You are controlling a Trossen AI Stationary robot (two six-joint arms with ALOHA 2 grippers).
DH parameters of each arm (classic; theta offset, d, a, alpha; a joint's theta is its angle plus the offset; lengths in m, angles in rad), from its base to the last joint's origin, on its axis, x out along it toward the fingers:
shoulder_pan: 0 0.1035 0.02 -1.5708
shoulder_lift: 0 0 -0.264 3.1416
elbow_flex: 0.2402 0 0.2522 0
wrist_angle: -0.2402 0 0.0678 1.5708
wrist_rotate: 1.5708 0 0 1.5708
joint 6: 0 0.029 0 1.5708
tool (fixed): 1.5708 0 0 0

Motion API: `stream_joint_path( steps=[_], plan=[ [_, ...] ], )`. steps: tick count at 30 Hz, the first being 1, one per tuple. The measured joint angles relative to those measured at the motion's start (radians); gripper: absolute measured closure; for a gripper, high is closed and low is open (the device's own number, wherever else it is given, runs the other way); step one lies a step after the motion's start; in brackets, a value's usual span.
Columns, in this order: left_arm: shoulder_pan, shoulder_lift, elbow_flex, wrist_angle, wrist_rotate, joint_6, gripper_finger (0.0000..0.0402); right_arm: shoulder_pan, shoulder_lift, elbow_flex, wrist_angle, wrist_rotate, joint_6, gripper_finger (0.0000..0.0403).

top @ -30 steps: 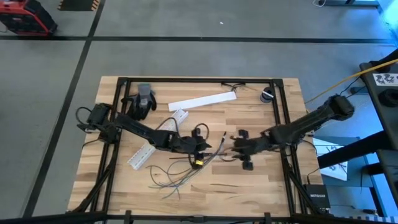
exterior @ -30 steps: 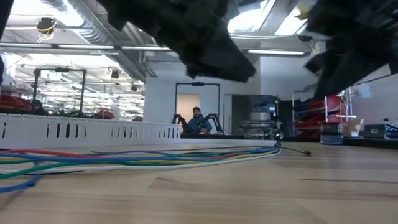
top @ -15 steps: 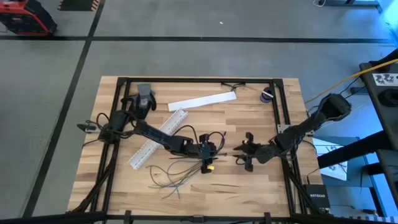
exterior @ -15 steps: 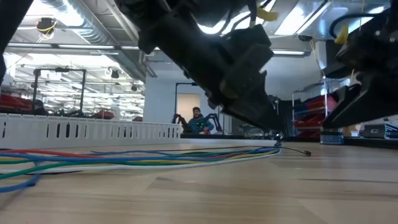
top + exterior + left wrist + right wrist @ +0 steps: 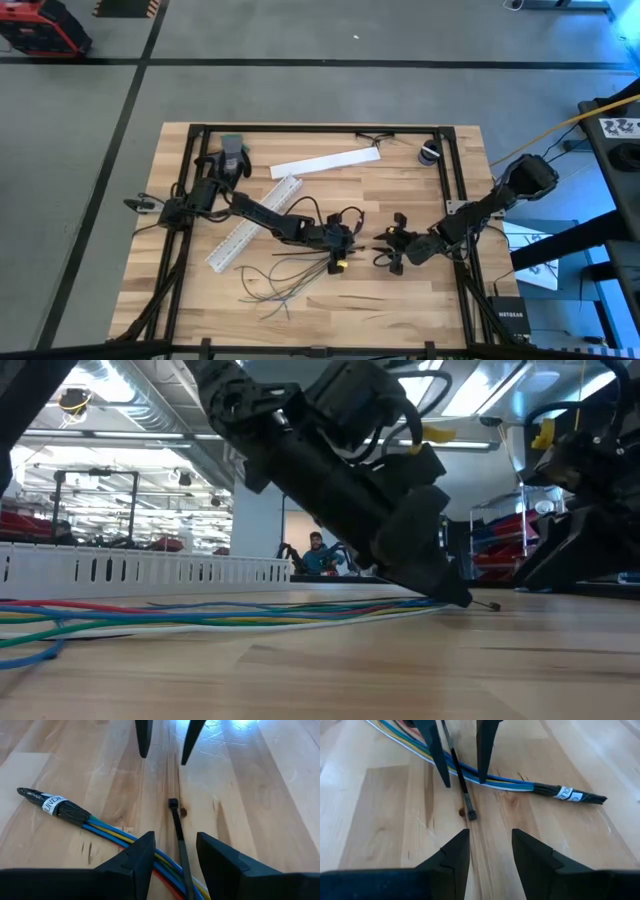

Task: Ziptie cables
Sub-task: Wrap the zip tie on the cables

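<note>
Both pincers gape narrowly, empty, over the zip tie [image 5: 176,822]; the cables [image 5: 125,842] look light, floppy — grip near the taped end.

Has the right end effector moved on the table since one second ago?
Yes. In the high view the right end effector has turned and come down closer to the table, over about the same spot.

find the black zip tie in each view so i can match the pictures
High view: too small to make out, between the two hands.
Low view: its head lies on the tabletop, right of the cable bundle's end.
Left wrist view: zip tie in mid-frame, beside the bundle.
Right wrist view: zip tie crossing the bundle.
Shared landmark: the bundle's white-labelled black tip.
</note>
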Motion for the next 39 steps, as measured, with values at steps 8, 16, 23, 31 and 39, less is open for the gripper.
stream_joint_path(
  steps=[8, 16, 23, 31, 39],
  plan=[
    [0.002, -0.001, 0.002, -0.036, -0.002, 0.047, 0.0316, 0.000, 0.007, 0.000, 0.004, 0.008, -0.015, 0.0265],
    [-0.003, -0.005, 0.003, -0.065, -0.013, 0.062, 0.0396, 0.000, 0.007, 0.000, 0.004, 0.033, -0.023, 0.0265],
    [-0.025, -0.085, 0.019, -0.111, -0.002, 0.037, 0.0401, 0.001, -0.031, 0.001, -0.004, 0.005, -0.034, 0.0265],
    [-0.062, -0.265, 0.023, -0.217, -0.115, 0.050, 0.0401, 0.001, -0.208, 0.037, -0.072, -0.003, -0.168, 0.0265],
    [-0.064, -0.336, 0.022, -0.276, -0.142, 0.057, 0.0401, 0.001, -0.287, 0.064, -0.081, 0.000, -0.270, 0.0265]
  ],
)
